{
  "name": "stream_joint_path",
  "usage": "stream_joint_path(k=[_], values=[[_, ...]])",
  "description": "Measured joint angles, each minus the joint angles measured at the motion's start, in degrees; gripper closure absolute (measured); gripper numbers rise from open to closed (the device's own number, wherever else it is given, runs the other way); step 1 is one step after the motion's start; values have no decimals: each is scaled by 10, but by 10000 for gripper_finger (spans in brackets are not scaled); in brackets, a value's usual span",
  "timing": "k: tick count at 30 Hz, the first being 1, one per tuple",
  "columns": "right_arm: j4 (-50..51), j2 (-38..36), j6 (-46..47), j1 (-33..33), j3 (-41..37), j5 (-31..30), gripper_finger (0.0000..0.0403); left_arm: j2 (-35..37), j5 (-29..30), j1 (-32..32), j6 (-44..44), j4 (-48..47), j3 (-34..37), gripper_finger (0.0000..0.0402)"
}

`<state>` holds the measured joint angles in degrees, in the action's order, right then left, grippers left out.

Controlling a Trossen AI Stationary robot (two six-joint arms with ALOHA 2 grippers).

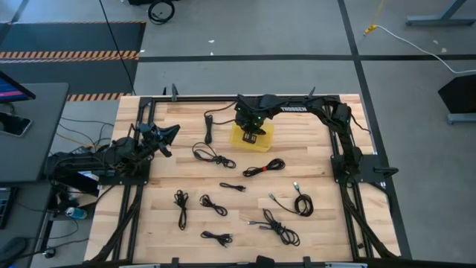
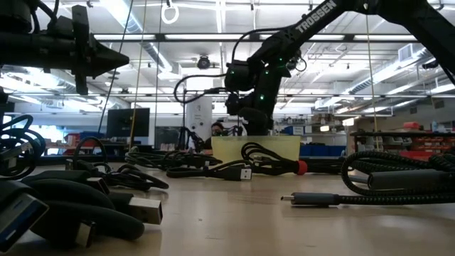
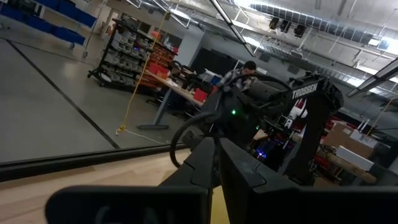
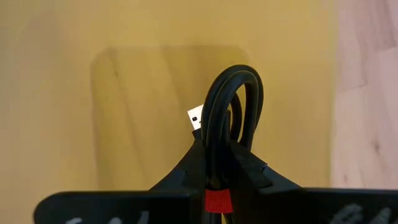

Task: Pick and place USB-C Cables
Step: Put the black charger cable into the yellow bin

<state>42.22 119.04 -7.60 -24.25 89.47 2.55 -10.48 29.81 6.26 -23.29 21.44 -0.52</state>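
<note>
Right wrist view: a coiled black cable with a red band (image 4: 230, 121) is seen clamped between the fingers of the right claw (image 4: 214, 168), hanging directly above the floor of the yellow tray (image 4: 74, 93), with its silver plug end poking out beside the loop. In the high view the right claw (image 1: 251, 126) is placed over the tray (image 1: 239, 141) near the far middle of the table (image 1: 335, 223), while the remaining USB-C Cables (image 1: 281, 227) are scattered across the near half, well apart from the tray. The left claw (image 1: 165, 138) is parked at the left side of the table, fingers spread and empty. The main risk is judged to be at release: the springy loop could be caught on a finger when the claw is opened, or could uncoil and spill over the tray's low wall. A release made too high could let the bundle bounce out. A black cable (image 1: 209, 126) lying just beside the tray could also be snagged during withdrawal.
</note>
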Motion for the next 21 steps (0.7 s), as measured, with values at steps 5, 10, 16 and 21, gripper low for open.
stream_joint_path(k=[5, 10, 16, 21], values=[[-2, 0, 0, -2, 0, 5, 361, 0, 0, 0, 0, 0, 0, 372], [-2, 0, 0, -1, 0, 9, 309, 0, 0, 0, 0, 0, 0, 372], [1, 0, 0, -1, 2, 10, 248, 0, 0, 0, 0, -1, 0, 372], [49, 0, 2, 4, 53, 17, 249, 0, 0, 0, -1, -5, 0, 372]])
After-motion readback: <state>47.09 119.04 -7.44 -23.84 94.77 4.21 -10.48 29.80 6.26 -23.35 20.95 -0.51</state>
